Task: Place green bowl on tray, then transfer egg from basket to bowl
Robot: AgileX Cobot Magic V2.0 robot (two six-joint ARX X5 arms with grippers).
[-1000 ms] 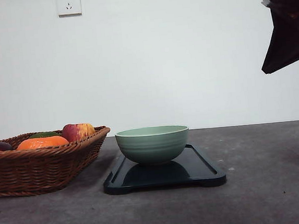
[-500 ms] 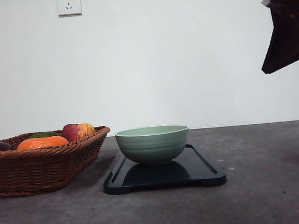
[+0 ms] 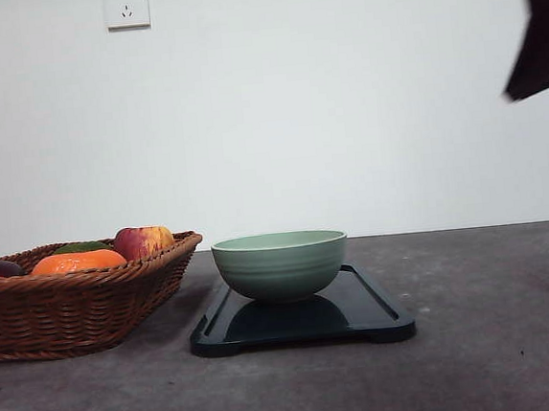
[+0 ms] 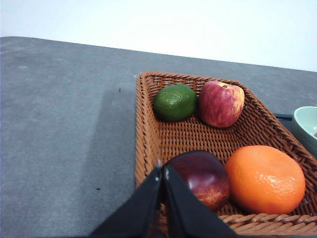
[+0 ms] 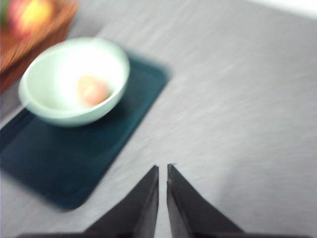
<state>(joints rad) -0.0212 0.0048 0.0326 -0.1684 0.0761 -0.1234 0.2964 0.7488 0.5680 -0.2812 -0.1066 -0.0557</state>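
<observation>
A dark grey matte table (image 3: 500,359) under a white wall carries the glossy blue-black rectangular tray (image 3: 371,317), with the ridged sage-green bowl (image 3: 280,265) on it holding a pale orange-tan egg (image 5: 92,90). The right gripper (image 5: 162,167), fingers pressed together and empty, hangs high, well clear, having risen since earlier. The left gripper (image 4: 162,171), also closed, hovers over the brown woven wicker basket (image 4: 148,134).
</observation>
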